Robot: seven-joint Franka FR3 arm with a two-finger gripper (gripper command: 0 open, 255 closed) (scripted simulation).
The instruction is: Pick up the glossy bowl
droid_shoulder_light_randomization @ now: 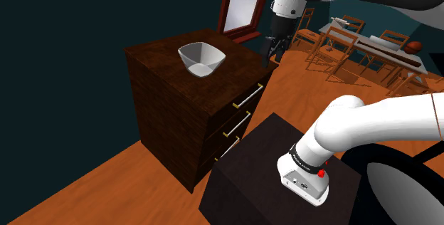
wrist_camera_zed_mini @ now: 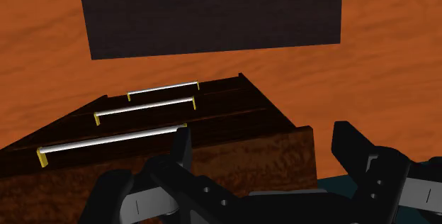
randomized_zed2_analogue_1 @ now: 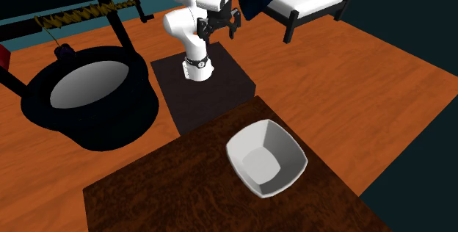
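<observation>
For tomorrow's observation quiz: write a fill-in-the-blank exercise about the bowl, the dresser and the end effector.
1. The white bowl rests on the ____ of the dark dresser.
2. The dresser's front carries ____ drawer handles.
3. The end effector, holding nothing, is ____ (open or shut).
Missing words: top; three; open.

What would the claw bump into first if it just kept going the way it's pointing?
Probably the dark wooden dresser: the open claw points down at its top corner, by the drawer handles. The bowl sits apart, out of that line. Depth is hard to judge.
</observation>
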